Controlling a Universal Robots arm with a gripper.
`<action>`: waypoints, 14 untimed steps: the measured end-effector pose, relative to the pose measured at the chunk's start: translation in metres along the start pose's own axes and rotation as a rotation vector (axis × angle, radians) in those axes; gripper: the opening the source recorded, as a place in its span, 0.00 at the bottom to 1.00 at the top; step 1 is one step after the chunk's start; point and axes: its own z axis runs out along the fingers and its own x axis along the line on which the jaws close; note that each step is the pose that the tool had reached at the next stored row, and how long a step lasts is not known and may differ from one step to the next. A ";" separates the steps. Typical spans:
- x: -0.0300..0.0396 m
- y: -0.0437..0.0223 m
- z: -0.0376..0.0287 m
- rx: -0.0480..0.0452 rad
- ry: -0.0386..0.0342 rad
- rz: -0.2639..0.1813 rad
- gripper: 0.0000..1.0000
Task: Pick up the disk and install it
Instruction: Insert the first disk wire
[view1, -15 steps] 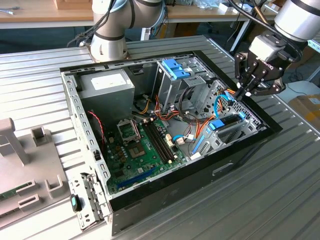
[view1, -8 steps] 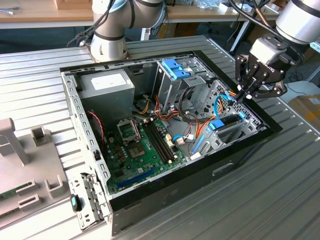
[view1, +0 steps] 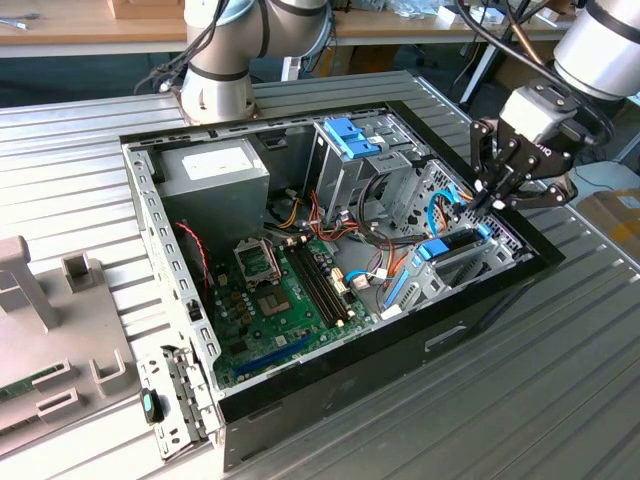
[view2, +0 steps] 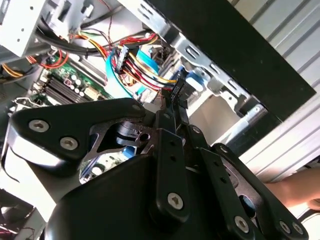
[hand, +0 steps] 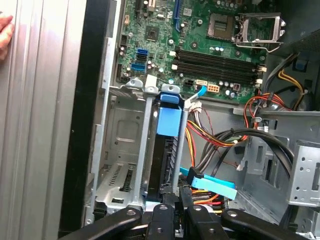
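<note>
Black end effector (view1: 491, 202) close to grey metal, light-blue-railed hard drive (hand: 165, 145); clenched. Likely rigid, dense, shock-fragile; best grasped across the rails.

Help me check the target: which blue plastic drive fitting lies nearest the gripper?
The blue-railed disk just below the gripper; the blue latch sits atop the drive cage, farther away.

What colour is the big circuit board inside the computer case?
The circuit board is green; first wrist view.
</note>
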 end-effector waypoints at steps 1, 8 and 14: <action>0.0012 0.0021 0.0004 0.0001 -0.0001 0.000 0.16; 0.0015 0.0091 0.0130 0.0000 0.0001 0.000 0.16; 0.0011 0.0129 0.0160 0.0002 0.0003 0.000 0.16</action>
